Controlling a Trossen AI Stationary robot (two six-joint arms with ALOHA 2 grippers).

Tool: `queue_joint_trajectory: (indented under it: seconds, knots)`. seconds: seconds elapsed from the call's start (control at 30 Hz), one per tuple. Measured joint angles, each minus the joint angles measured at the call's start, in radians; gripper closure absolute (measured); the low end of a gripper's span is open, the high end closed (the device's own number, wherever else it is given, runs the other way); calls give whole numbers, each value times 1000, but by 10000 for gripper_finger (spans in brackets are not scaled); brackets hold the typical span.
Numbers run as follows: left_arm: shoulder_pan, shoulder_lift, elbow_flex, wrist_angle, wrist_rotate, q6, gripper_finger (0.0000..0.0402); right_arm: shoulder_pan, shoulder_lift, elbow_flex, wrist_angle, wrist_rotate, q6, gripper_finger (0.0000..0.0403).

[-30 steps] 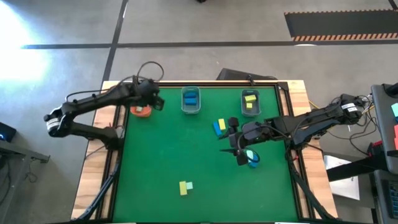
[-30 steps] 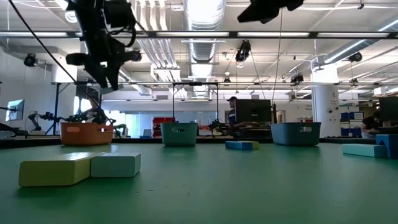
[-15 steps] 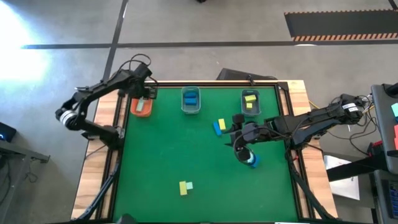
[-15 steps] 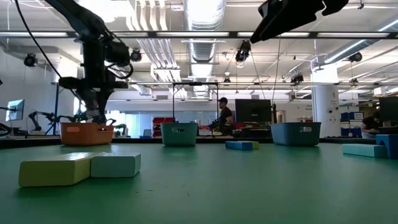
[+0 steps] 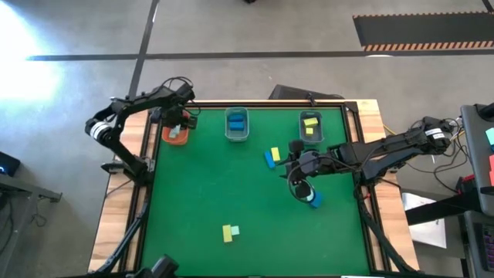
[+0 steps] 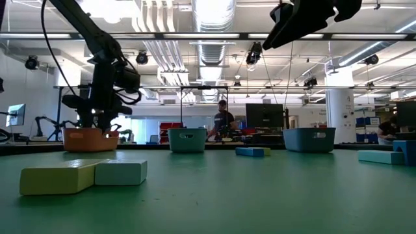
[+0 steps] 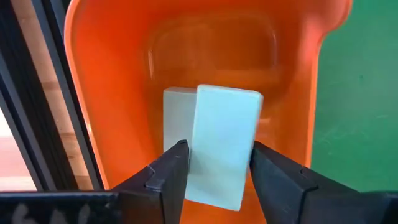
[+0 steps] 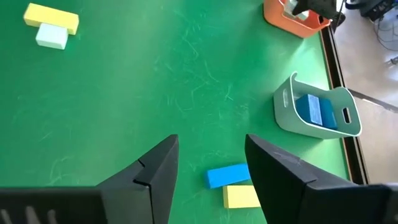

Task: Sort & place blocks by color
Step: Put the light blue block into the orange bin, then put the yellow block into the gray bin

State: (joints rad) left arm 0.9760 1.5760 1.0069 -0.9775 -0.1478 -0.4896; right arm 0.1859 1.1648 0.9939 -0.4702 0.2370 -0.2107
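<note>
My left gripper (image 5: 176, 122) hangs over the orange bin (image 7: 93, 74) at the table's far left, shut on a pale mint block (image 7: 224, 137). A second mint block (image 7: 177, 118) lies on the bin's floor. My right gripper (image 5: 299, 185) is open above the table's right half, next to a blue block (image 5: 312, 199). A mint block (image 6: 380, 156) rests flat beside the blue one (image 6: 406, 151); the gripper hides it from above. A blue and a yellow block (image 5: 272, 157) lie together mid-table. A yellow and a mint block (image 5: 230, 232) lie near the near edge. My left gripper pinches the mint block between its two fingers (image 7: 171, 171), which sit on its two long sides near its lower end (image 7: 211, 186). It comes from above, pointing down into the orange bin. The block is a little tilted, over the mint block lying there.
A clear bin (image 5: 237, 123) with blue blocks and a grey bin (image 5: 311, 127) with yellow blocks stand along the far edge, right of the orange bin. Bare green mat (image 5: 208, 185) lies between the arms. A person stands in the room beyond the table.
My left gripper has come down toward the orange bin and shifted a little toward the table's left edge, keeping the mint block. My right gripper has turned over the mint and blue blocks on the right, and now covers the mint one from above.
</note>
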Motion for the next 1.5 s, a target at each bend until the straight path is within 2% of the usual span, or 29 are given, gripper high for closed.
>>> queue_joint_trajectory:
  seconds: [0.27,0.47,0.73,0.9,1.07,1.2,1.27,1.37,1.5]
  knots:
    - [0,1,0,-1,-4,3,243,-3,0,0,0,-1,8,250]
    - [-5,-41,8,-14,-1,64,242,-3,0,-1,0,-1,9,260]
    - [-61,-250,17,26,-29,133,241,-3,0,-1,14,-1,39,268]
    - [-164,-406,11,64,-41,135,240,-3,0,-1,53,0,88,273]
    - [-352,-546,-38,263,-70,137,240,-3,24,-2,87,1,190,284]
    - [-503,-631,-134,518,-72,170,240,-3,62,-2,113,13,299,294]
    - [-564,-660,-189,657,-73,208,240,-3,82,-2,114,51,360,300]
    - [-632,-691,-283,879,-74,255,240,-7,111,-2,108,124,462,310]
    - [-676,-709,-392,1135,-73,306,240,-45,134,-2,87,129,618,331]
